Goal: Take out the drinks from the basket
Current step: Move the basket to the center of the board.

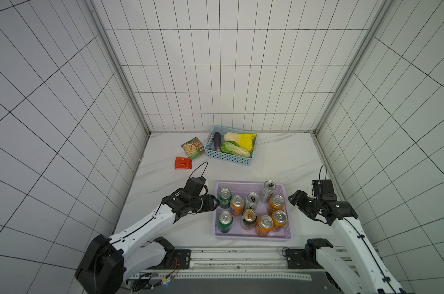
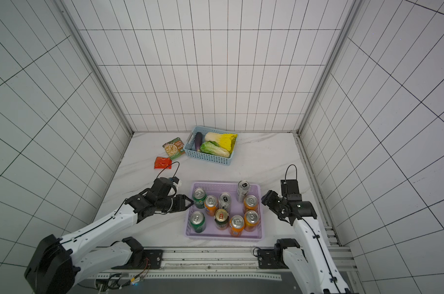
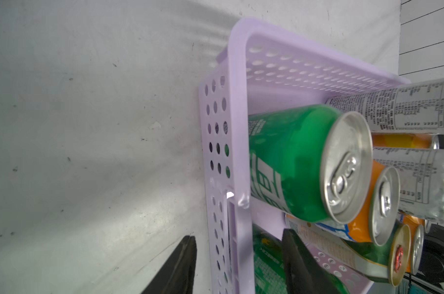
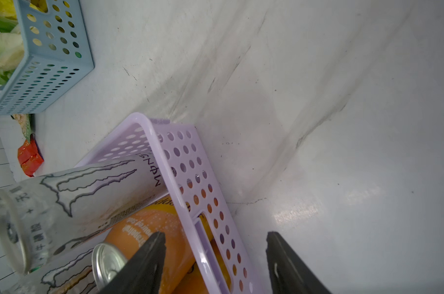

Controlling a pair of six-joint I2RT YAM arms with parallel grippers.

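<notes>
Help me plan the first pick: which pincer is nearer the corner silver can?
Right. The right pincer is at the basket wall near the can; the left pincer, at the opposite wall.

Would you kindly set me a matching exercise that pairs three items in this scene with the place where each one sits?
Things:
1. aubergine
2. red packet
3. gold-topped dark green can

Places:
A. standing in the lilac basket
B. lying in the light blue basket
C. flat on the table, outside both baskets

Pairs: 1-B, 2-C, 3-A
</notes>
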